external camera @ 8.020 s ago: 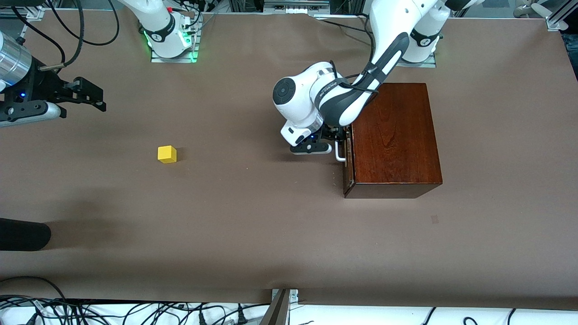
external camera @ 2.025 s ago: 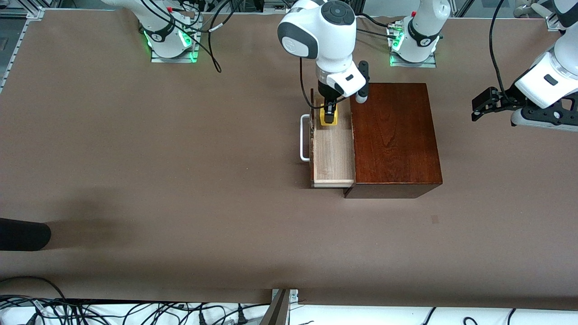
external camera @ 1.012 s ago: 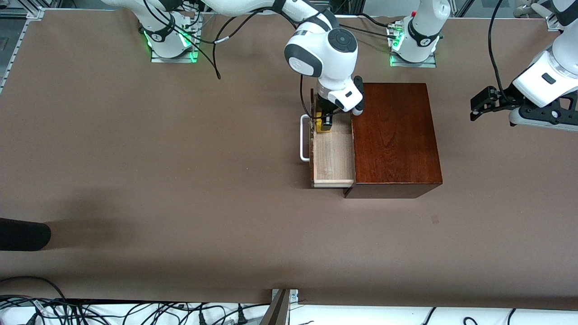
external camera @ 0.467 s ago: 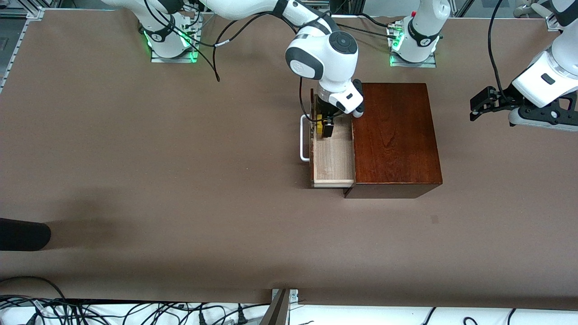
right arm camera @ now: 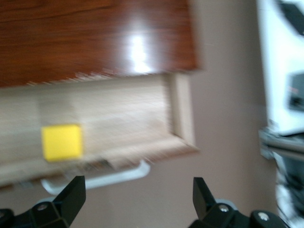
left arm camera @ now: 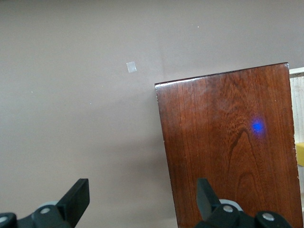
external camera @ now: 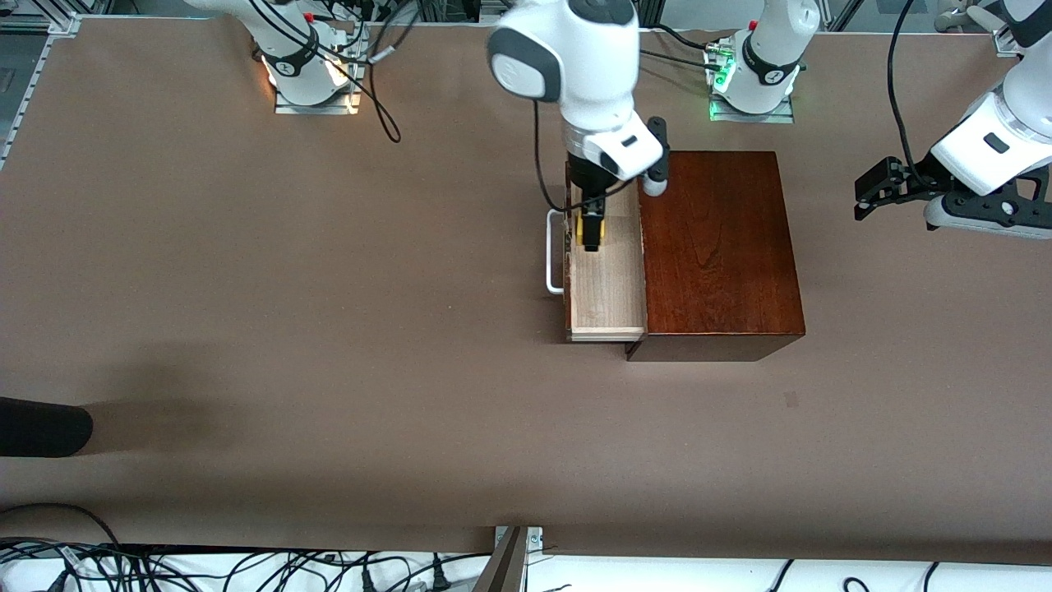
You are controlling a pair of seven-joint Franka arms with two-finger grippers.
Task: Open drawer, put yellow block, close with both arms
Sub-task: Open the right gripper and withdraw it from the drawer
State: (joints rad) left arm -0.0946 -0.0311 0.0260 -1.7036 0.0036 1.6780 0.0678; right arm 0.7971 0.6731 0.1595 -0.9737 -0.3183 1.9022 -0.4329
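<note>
The drawer (external camera: 608, 288) stands pulled out of the dark wooden box (external camera: 715, 247), its white handle (external camera: 552, 251) toward the right arm's end. The yellow block (external camera: 588, 226) lies in the tray, at the end farther from the front camera. My right gripper (external camera: 590, 220) is open and empty, up in the air over the block. Its wrist view shows the block (right arm camera: 61, 141) free on the tray floor (right arm camera: 123, 114), with the handle (right arm camera: 95, 178) and the gripper (right arm camera: 137, 199) apart from it. My left gripper (external camera: 863, 193) is open and waits in the air past the box, which its wrist view (left arm camera: 142, 204) shows (left arm camera: 232, 152).
A black rounded object (external camera: 41, 427) pokes in at the right arm's end, near the front camera. A small pale mark (external camera: 791, 400) is on the brown table nearer the front camera than the box. Cables lie along the front edge.
My right gripper has let go of the yellow block in the drawer and risen above it. The left arm has moved up and aside.
</note>
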